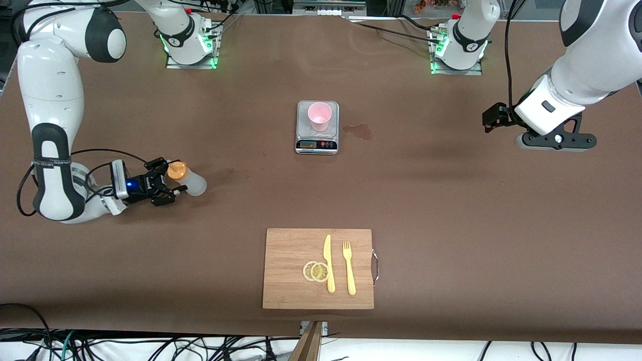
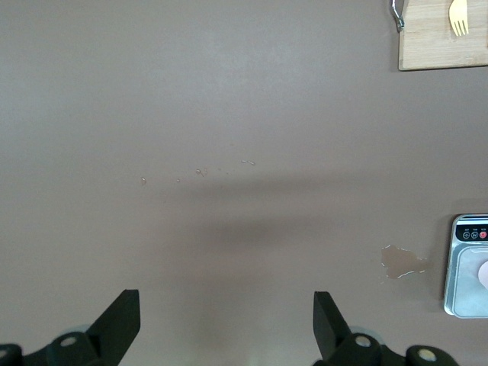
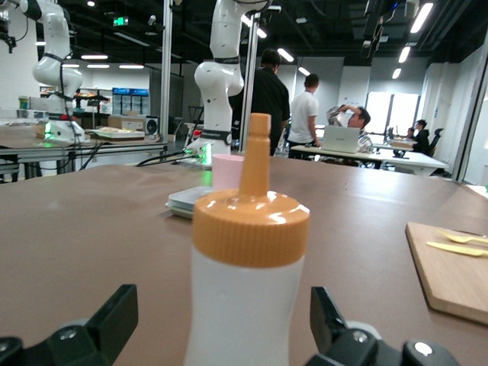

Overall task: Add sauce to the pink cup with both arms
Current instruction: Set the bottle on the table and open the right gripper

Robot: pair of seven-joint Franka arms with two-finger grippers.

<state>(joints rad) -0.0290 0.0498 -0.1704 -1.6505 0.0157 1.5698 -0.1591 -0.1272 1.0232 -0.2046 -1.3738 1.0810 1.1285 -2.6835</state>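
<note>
My right tool point(image 1: 170, 183) sits low at the right arm's end of the desk point(image 1: 451, 210), level with the sauce bottle point(image 1: 188, 180). Its two fingers point(image 3: 114, 320) stand spread wide, one on each side of the bottle, and neither presses on it. The bottle stands upright on the desk between them, whitish body below, orange cap point(image 3: 250, 225) and nozzle on top, holding itself up.

My left tool point(image 1: 494, 118) hangs in the air over the left arm's end of the desk, waiting. Its fingers point(image 2: 118, 324) are also fully apart, and they hold nothing. Only bare brown desk shows beneath them.

The pink cup point(image 1: 319, 116) stands upright on a small silver kitchen scale point(image 1: 317, 143) in the middle of the desk, closer to the arm bases than the bottle is. The cup and bottle are well apart. In the right wrist view the cup point(image 3: 227, 171) shows just past the bottle's cap. Just beside the scale, toward the left arm's end, a small wet patch point(image 1: 358, 131) marks the desk.

Nearer to the front camera than the scale lies a wooden cutting board point(image 1: 291, 250) with a metal handle on the edge toward the left arm's end. On it lie a yellow knife point(image 1: 328, 263) and a yellow fork point(image 1: 348, 268) side by side, and two overlapping lemon slices point(image 1: 316, 271) touching the knife.
</note>
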